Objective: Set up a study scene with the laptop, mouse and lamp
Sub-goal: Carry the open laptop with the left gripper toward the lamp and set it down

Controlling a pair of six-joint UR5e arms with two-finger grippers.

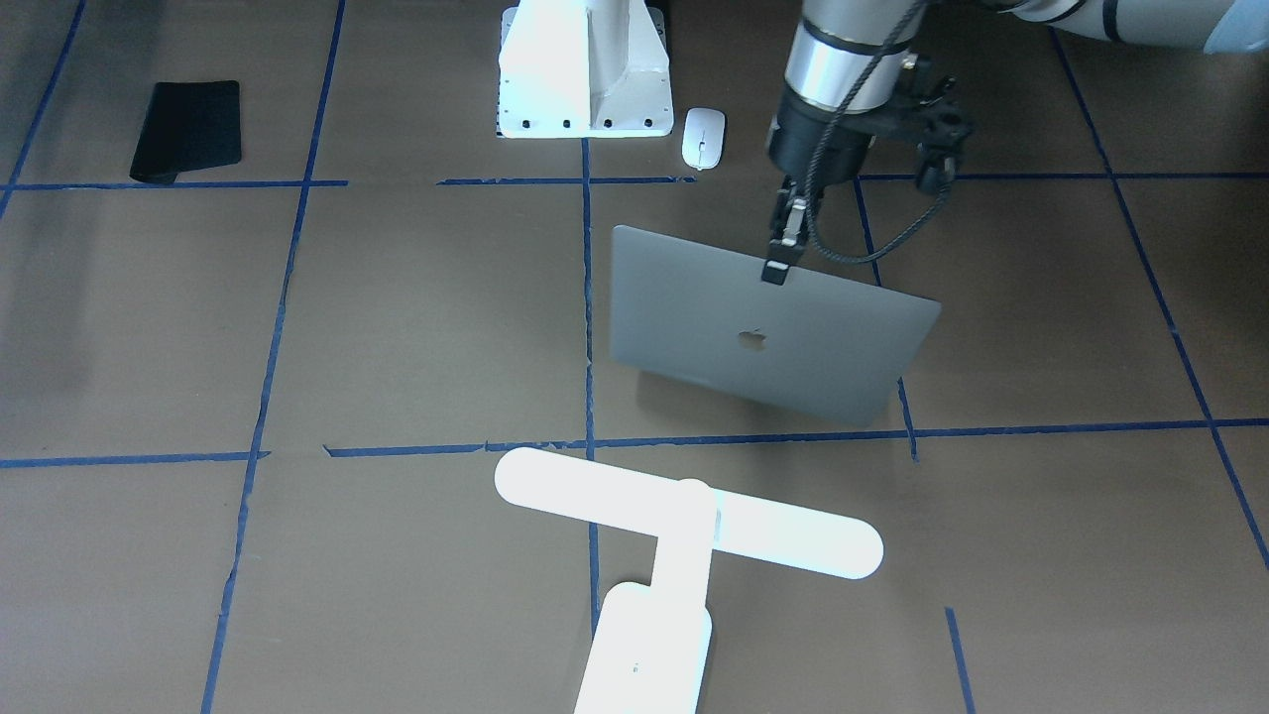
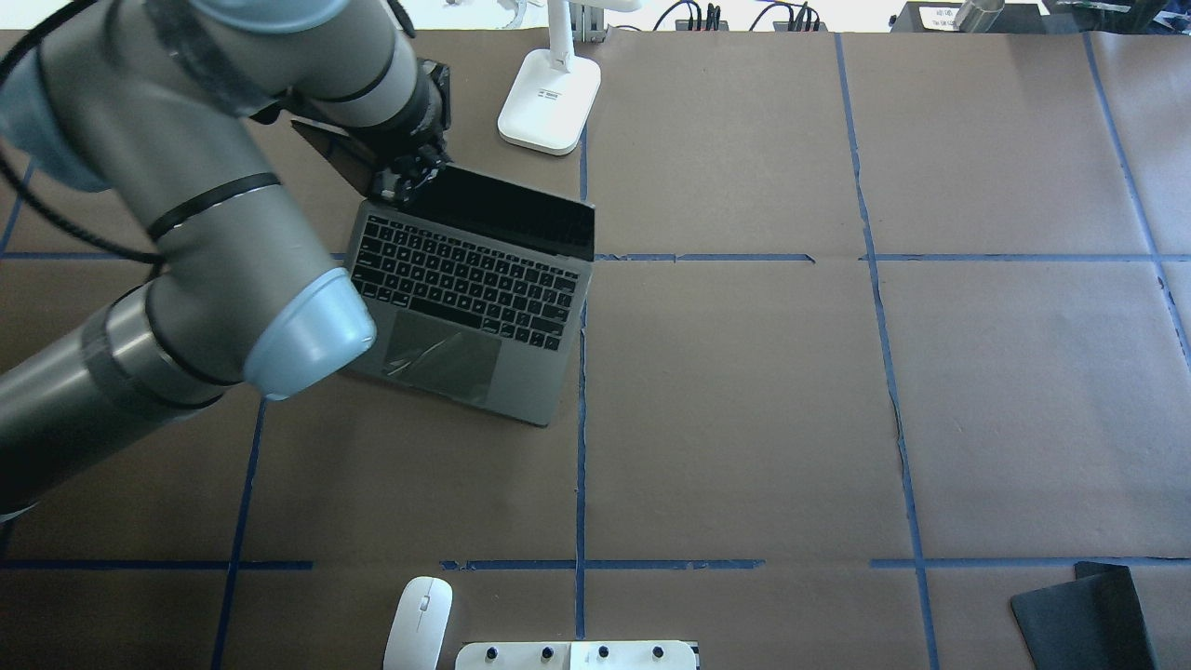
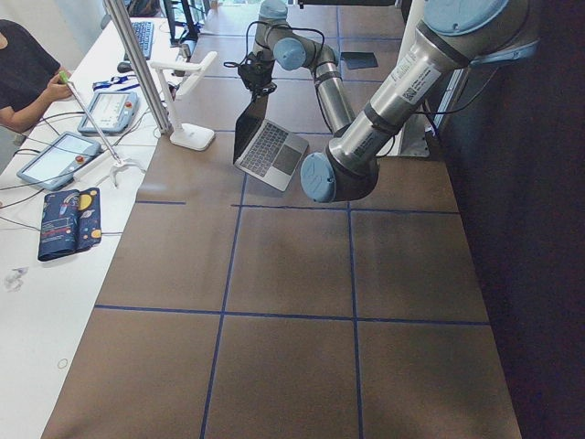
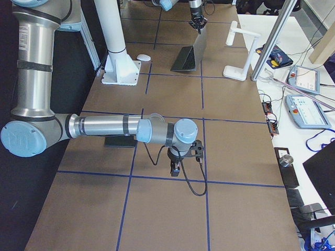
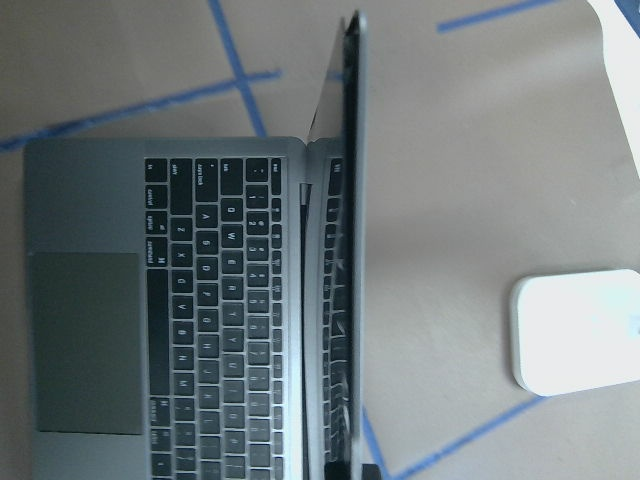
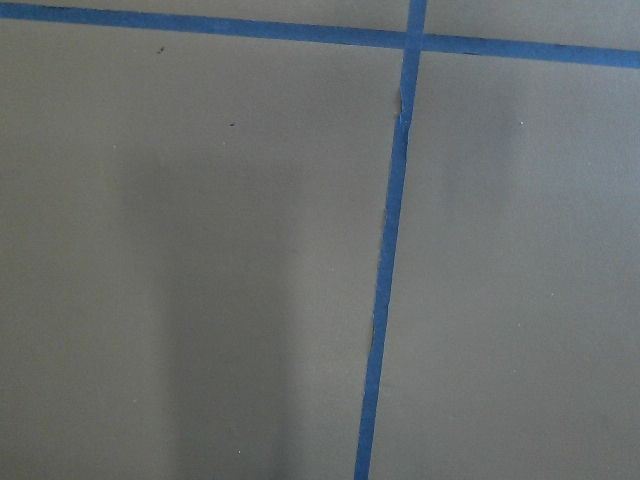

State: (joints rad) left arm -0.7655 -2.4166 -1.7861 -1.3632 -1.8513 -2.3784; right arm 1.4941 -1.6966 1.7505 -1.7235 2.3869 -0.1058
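Left hand (image 1: 779, 266) pinches the laptop (image 1: 694, 317) lid's top edge, I judge to carry the open laptop across the table. Right hand (image 4: 175, 170) hovers well aside; it's empty, but can't tell if it's open or closed.

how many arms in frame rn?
2. Left arm is at the laptop, left claw pinching its top edge. Right arm stretches over bare table, right claw pointing down.

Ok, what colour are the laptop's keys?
Black keys on the grey laptop; the overhead exterior view shows them best.
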